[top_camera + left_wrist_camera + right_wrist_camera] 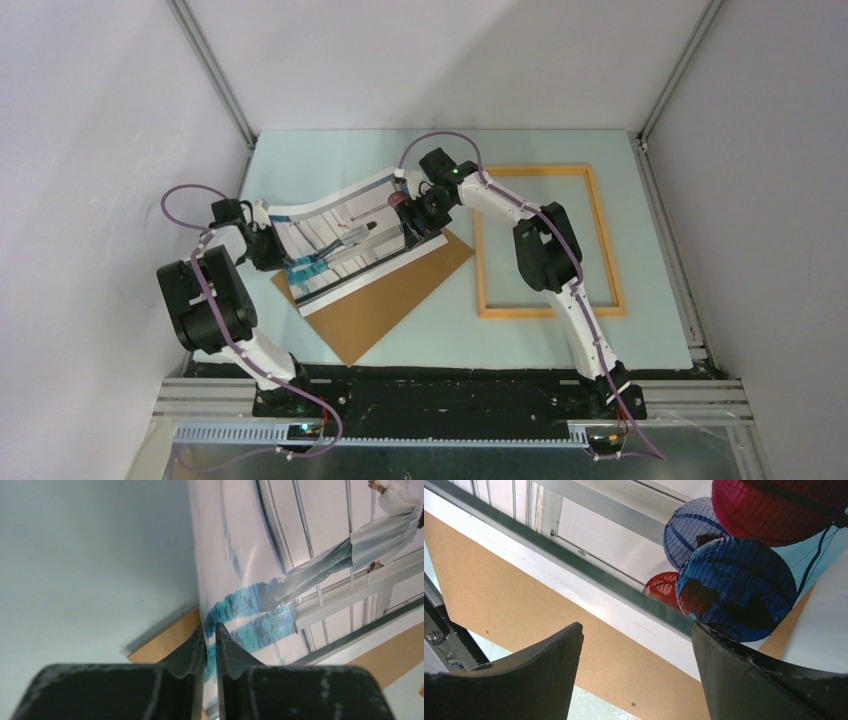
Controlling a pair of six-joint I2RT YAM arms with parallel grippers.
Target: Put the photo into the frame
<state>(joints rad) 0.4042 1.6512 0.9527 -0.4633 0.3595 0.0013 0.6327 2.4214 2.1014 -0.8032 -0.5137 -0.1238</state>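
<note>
Far left, the left gripper point(262, 240) pinches the photo point(345, 240) by its left edge. The overhead view hides this, but the left wrist view shows the jaws narrowed onto the print at a teal patch. The photo bows upward over the brown backing board point(390, 295) (which lies askew on the table point(300, 160)). At the photo's right end, the right gripper point(415, 208) hangs with jaws wide, gripping nothing, as its own wrist view shows. Furthest right, the frame point(550, 312) lies flat, just beside the board's corner and apart from the photo.

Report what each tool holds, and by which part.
Left tool pinches the photo by its edge, beside the teal patches. Right tool stands open, gripping nothing.
</note>
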